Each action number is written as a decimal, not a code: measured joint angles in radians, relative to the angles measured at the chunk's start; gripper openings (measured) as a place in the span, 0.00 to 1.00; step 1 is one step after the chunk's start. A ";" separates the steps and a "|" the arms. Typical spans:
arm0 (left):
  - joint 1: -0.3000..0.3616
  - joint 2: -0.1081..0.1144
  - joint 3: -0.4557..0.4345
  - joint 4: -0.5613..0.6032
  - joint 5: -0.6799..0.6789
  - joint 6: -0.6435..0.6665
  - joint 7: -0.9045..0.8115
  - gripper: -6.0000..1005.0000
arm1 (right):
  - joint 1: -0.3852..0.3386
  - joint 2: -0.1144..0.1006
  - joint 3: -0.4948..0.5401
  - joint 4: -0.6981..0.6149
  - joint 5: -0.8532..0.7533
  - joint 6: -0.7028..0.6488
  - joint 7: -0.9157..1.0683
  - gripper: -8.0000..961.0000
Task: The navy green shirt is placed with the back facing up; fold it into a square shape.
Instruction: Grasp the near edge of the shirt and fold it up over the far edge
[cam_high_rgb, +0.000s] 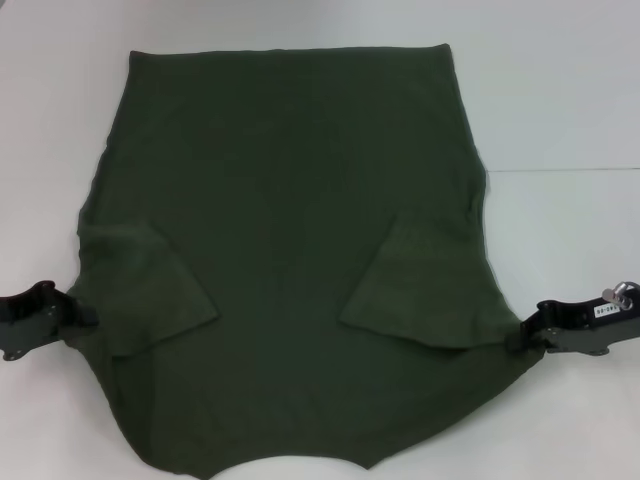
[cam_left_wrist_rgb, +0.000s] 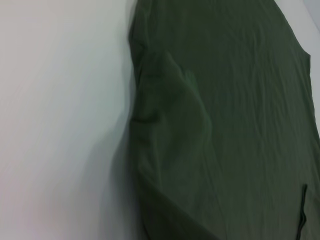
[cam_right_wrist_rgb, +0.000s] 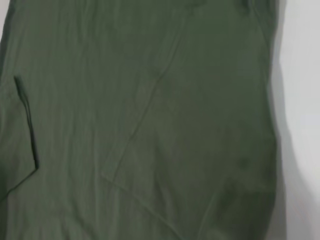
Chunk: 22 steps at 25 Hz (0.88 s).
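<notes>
My left gripper (cam_high_rgb: 72, 318) is at the shirt's left edge, level with the folded-in left sleeve (cam_high_rgb: 150, 290). Its black body touches the fabric edge there; the fingertips are hidden by cloth, so I cannot tell how far they are open, but they hold the fabric.

My right gripper (cam_high_rgb: 528, 336) is at the opposite edge. The fabric is drawn out to a point that meets its tip, which suggests contact, but the fingers themselves are not resolved; I cannot tell their opening.

The navy green shirt (cam_high_rgb: 285, 200) lies flat on the white table (cam_high_rgb: 560, 90), plain side up, spanning the space between both grippers. The straight hem is at the far side; the curved neckline edge is at the near side, cut off by the view's lower border. Both sleeves are folded inward onto the body; the right sleeve (cam_high_rgb: 425, 285) forms a flap near my right gripper.

In both wrist views, only green cloth and bare table surface appear.

A faint seam line (cam_high_rgb: 560, 168) crosses the table to the right of the shirt.
</notes>
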 joint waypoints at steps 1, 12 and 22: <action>0.000 0.000 0.000 0.000 0.000 -0.001 0.000 0.02 | 0.001 -0.002 0.001 0.001 0.000 0.002 0.005 0.08; -0.007 0.000 -0.001 -0.001 -0.004 -0.003 -0.001 0.02 | 0.002 -0.006 0.009 0.001 0.001 -0.001 0.012 0.25; -0.004 0.000 -0.001 -0.001 -0.016 -0.006 -0.001 0.02 | 0.008 0.001 0.005 -0.001 0.002 -0.007 -0.010 0.27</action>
